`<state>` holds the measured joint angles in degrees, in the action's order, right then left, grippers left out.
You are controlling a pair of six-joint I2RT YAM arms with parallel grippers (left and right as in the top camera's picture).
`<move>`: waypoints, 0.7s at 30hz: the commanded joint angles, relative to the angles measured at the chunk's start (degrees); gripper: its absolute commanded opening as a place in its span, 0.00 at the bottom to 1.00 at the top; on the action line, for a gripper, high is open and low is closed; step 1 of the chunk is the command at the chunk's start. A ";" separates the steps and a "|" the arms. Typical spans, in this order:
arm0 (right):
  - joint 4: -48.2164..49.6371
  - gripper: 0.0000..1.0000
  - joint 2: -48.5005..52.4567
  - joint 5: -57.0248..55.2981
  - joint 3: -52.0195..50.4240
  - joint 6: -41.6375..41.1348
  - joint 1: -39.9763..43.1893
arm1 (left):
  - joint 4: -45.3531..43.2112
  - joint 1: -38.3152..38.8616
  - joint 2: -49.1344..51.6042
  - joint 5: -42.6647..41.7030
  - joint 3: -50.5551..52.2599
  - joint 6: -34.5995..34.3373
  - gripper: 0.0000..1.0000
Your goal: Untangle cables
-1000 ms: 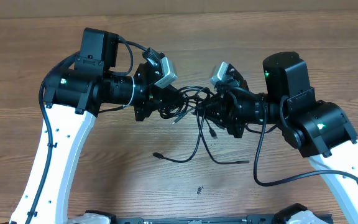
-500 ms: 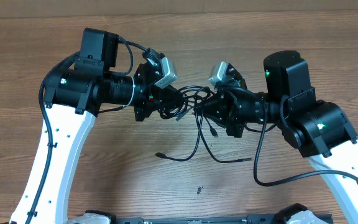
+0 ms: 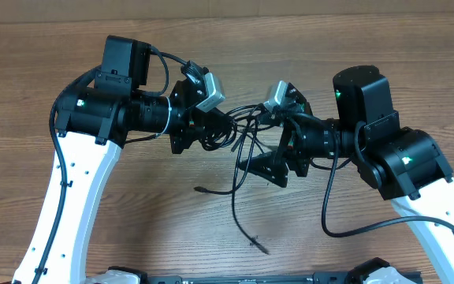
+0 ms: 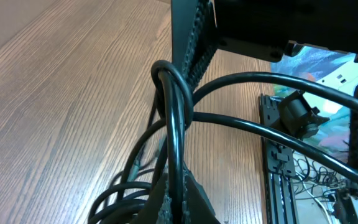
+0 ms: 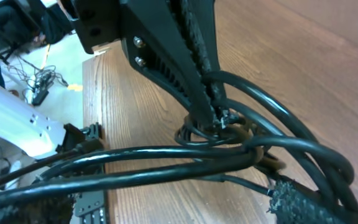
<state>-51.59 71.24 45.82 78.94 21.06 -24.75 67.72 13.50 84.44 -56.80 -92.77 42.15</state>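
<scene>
Pull-apart step: the knot of thin black plug-ended cables [image 3: 239,125] is pinched in the pressed-together left gripper [image 3: 211,130], the right gripper [image 3: 258,142] just beside that gripper is spread wide, gripping nothing, and a single strand is judged to need grasping and drawing away next.

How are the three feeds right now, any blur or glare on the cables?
Overhead: even light, sharp, no glare; the cables stand out on the table. Left wrist: strands close to the lens look fat and slightly soft, background fairly sharp. Right wrist: near strands soft and enlarged, bright wash top left.
</scene>
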 commanded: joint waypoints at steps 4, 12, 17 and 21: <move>0.00 1.00 -1.16 -4.81 0.96 -3.85 -0.24 | -0.02 0.02 0.20 -1.55 0.04 -0.17 0.04; -7.93 1.00 -1.16 -28.39 0.96 -16.76 -0.24 | -0.07 -0.09 0.20 0.39 0.04 -0.17 0.04; -12.02 1.00 -1.42 -39.26 0.96 -18.56 -0.24 | -0.02 -0.11 0.20 5.18 0.04 -1.05 0.04; -10.14 1.00 -2.21 -45.42 0.96 -19.34 -0.24 | 0.26 -0.09 0.20 5.05 0.04 -1.03 0.04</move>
<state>-63.29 71.13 9.41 78.94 3.73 -24.84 67.81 13.50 84.44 -51.92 -92.77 41.95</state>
